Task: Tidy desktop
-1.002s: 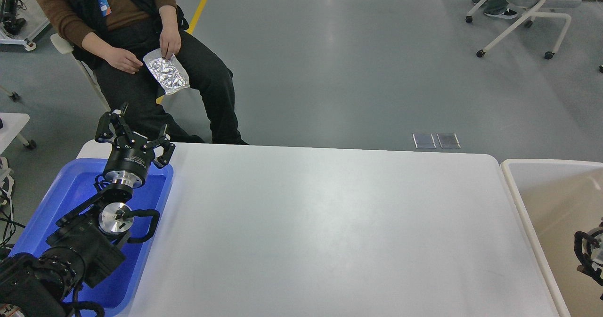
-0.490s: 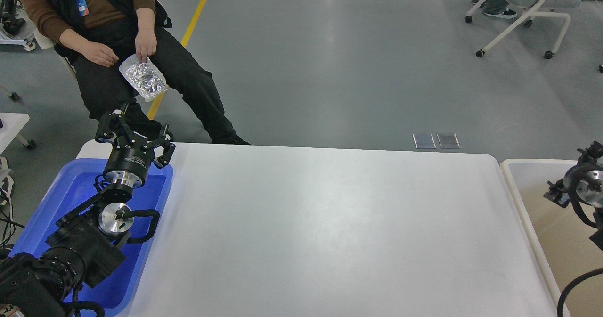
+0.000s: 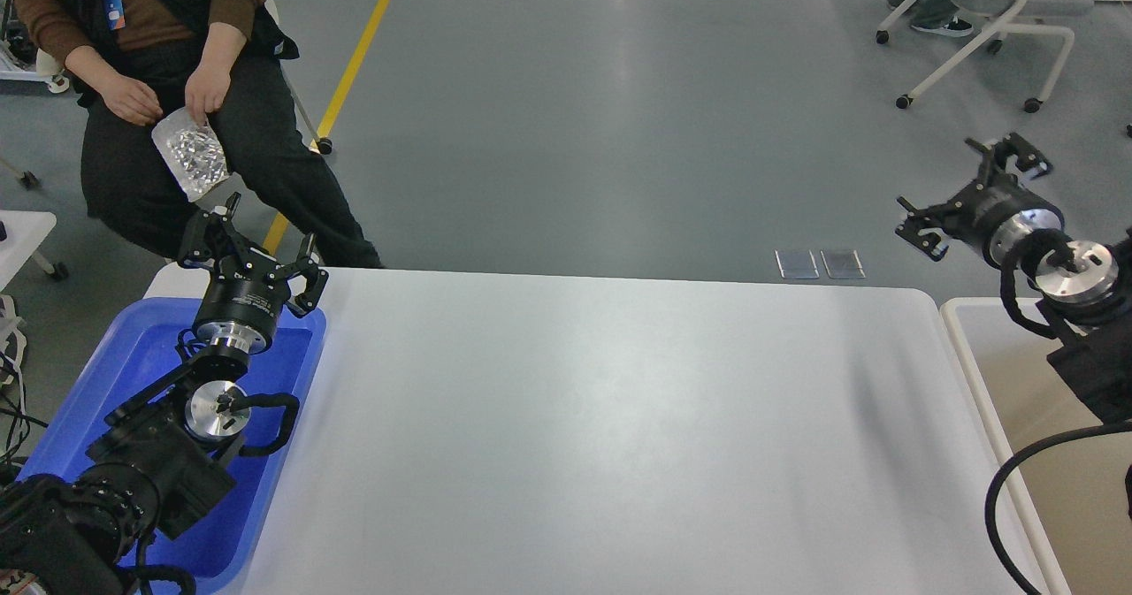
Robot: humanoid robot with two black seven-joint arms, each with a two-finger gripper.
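desktop: large white tabletop with rounded corners, fills the centre and lower middle of the frame; no loose item visible on it.
handling, desktop: judged rigid, heavy, smooth and a bit glossy, so likely slippery for anything slid across it. not a thing to lift; nothing on it to take hold of right now.
blue tray: lower left, sitting on the desktop's left end; contents hidden by the arm above it.
beige bin: right edge, just beside the desktop's right end; visible part looks bare.
left gripper: left of centre, above the far rim of the blue tray, fingers spread apart, holding nothing.
right gripper: upper right, above the floor beyond the desktop's far right corner, fingers spread apart, holding nothing.
person: upper left, seated, holding a crinkled silver foil bag at the knees, just beyond the left gripper's fingers, well apart from the right gripper.
task state: judged near done or waiting on a new item.
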